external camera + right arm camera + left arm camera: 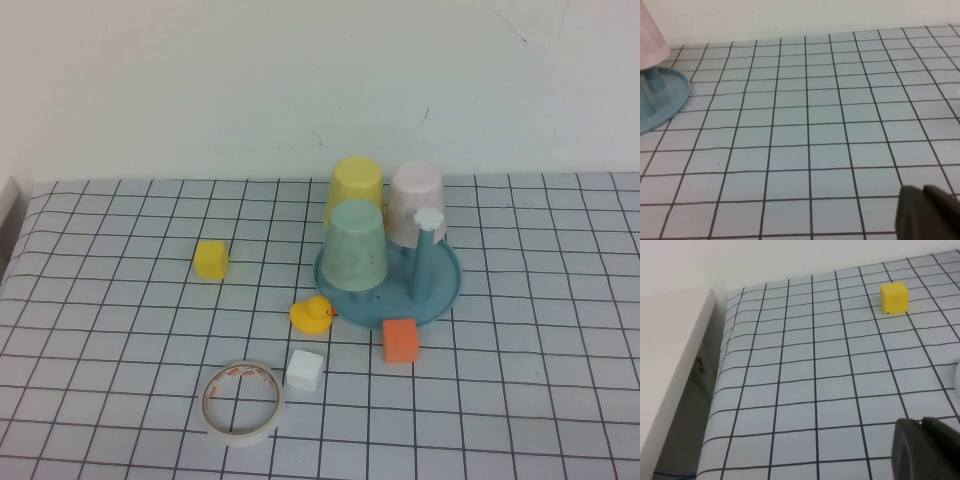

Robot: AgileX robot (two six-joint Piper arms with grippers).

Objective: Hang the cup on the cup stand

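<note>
Cup (355, 245) in high view: upside down on the stand (440, 292), light, stiff, slick plastic; I'd pinch its tapered wall. Left wrist: my left claw (927, 447) pressed together, over the table (805, 390). Right wrist: right claw (930, 212) likewise, near the stand's rim.

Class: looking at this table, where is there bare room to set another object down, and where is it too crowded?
Free: the grid cloth right of the cup stand, and the left side beyond the yellow block. Crowded: the front middle, where the duck, white cube, orange block and tape roll cluster. Left tool and right tool, both shut, hang well above the table near the front.
</note>
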